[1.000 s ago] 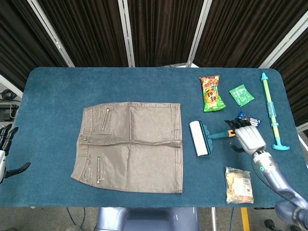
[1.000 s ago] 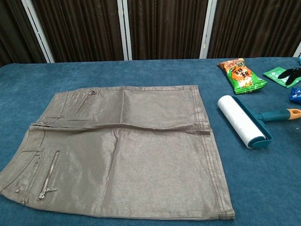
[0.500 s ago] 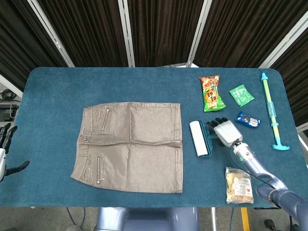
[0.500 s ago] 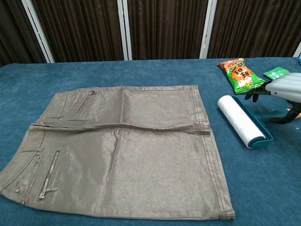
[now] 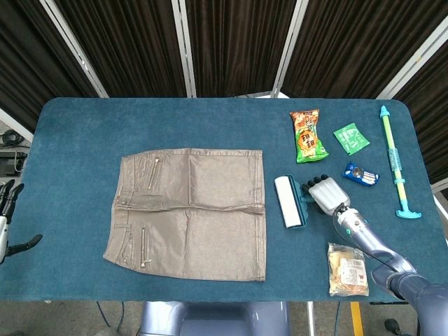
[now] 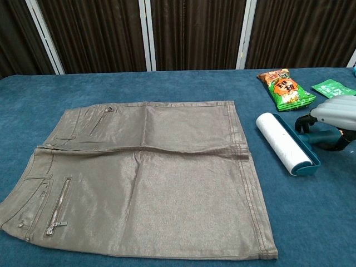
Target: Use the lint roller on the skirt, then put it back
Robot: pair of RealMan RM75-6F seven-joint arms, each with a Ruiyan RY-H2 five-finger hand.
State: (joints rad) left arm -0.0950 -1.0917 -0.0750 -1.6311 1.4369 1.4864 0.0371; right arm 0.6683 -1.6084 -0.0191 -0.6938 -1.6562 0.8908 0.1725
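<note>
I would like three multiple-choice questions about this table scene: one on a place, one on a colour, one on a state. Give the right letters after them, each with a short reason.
1. Where does the white lint roller with the teal frame lie?
A. on top of the skirt
B. on the blue cloth, right of the skirt
C. behind the snack bag

2. What colour is the flat skirt with zip pockets?
A. grey-brown
B. red
C. white

3. What is the right robot hand doing?
A. hanging high above the skirt
B. resting on the biscuit bag
C. closing round the roller's handle

Answers:
1 B: in the head view the roller lies on the blue table cover, apart from the skirt's hem.
2 A: both views show a shiny grey-brown cloth.
3 C: in the chest view its fingers wrap the teal handle, with the roller on the table.
</note>
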